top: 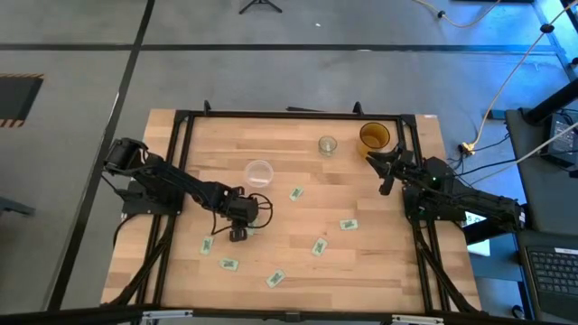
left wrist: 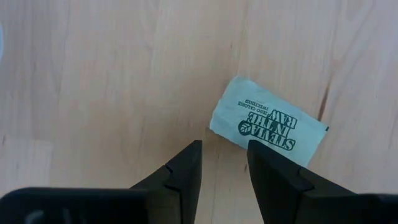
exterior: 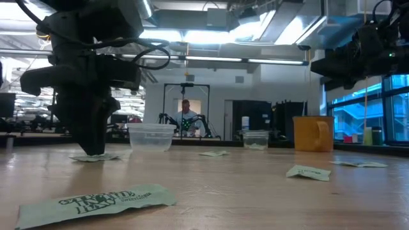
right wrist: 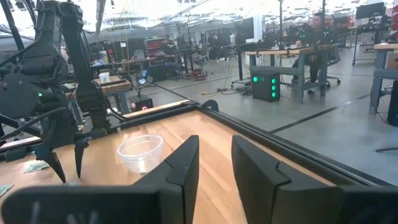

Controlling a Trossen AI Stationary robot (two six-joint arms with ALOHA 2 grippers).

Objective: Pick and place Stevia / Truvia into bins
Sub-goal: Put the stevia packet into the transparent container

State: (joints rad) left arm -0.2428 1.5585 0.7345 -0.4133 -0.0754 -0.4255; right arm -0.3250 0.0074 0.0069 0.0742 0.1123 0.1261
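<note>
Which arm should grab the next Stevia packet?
Left, probably. Its tool is open, low over the table, with a Stevia packet just ahead of its fingers. The right tool sits raised near the amber cup, away from the packets.

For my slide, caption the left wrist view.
Left gripper, fingers open, poised over a Stevia sachet lying flat on the wooden table.

sachets [top: 320,246]: pale green, flat, scattered on table | clear cup [top: 259,171]: upright, open
</note>
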